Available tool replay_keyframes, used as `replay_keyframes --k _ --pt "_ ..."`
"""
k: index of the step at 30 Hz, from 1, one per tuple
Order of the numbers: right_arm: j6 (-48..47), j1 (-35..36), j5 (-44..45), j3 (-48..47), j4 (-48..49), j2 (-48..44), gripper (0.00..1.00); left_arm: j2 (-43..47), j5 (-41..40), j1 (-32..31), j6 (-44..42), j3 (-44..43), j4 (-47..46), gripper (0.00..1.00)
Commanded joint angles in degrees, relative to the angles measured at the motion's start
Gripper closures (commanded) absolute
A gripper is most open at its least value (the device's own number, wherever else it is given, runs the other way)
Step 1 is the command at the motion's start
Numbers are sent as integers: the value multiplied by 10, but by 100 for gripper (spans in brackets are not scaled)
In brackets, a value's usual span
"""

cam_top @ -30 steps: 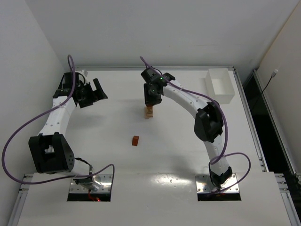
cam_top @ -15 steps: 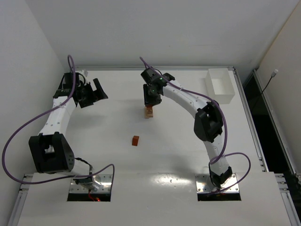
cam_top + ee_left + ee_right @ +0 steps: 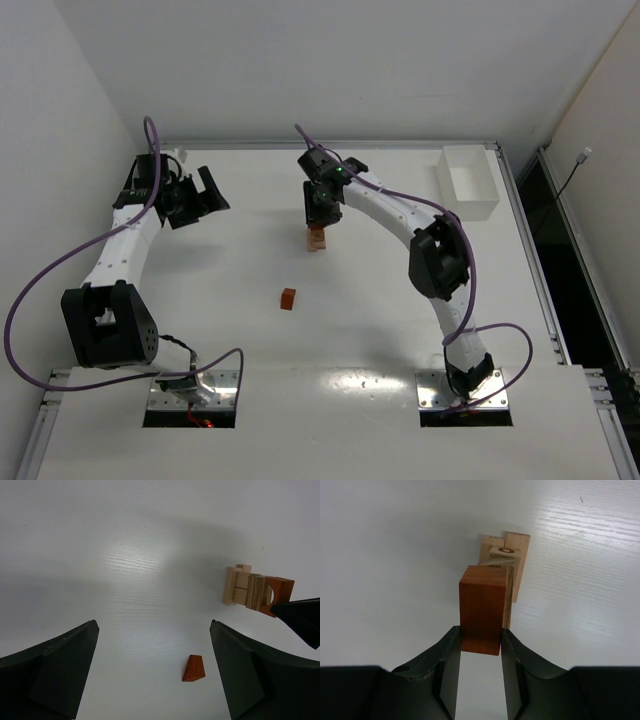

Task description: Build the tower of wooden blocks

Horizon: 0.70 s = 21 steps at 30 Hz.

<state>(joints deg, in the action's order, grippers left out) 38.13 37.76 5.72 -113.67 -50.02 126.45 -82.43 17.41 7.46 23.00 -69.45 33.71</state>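
- Table (image 3: 250,340): white surface, with both arm bases bolted at its near edge.
- Loose wedge (image 3: 288,298): a small reddish-brown block lying alone on the table, nearer than the tower and well apart from both grippers. The left wrist view shows it between the spread fingers, on the surface below.
- Wood block tower (image 3: 316,242): a short stack of pale tan blocks near the middle of the table, directly beneath the right gripper.
- Arch block (image 3: 482,607): reddish-brown, resting against the top of the stack.
- Right gripper (image 3: 320,215): pointing down, its fingers (image 3: 449,655) clamped on either side of the arch block.
- Left gripper (image 3: 205,193): at far left, well apart from the tower, fingers spread wide and holding nothing.
- White tray (image 3: 470,200): at the far right corner.
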Motion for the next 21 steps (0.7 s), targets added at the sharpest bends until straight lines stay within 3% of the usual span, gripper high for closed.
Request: replay_keyframes --k 1,21 --pt "-2 5 -4 -13 16 1 100 3 14 -3 6 1 -16 8" --pt "-7 -1 8 -13 11 1 100 -8 14 -3 6 -4 -22 8"
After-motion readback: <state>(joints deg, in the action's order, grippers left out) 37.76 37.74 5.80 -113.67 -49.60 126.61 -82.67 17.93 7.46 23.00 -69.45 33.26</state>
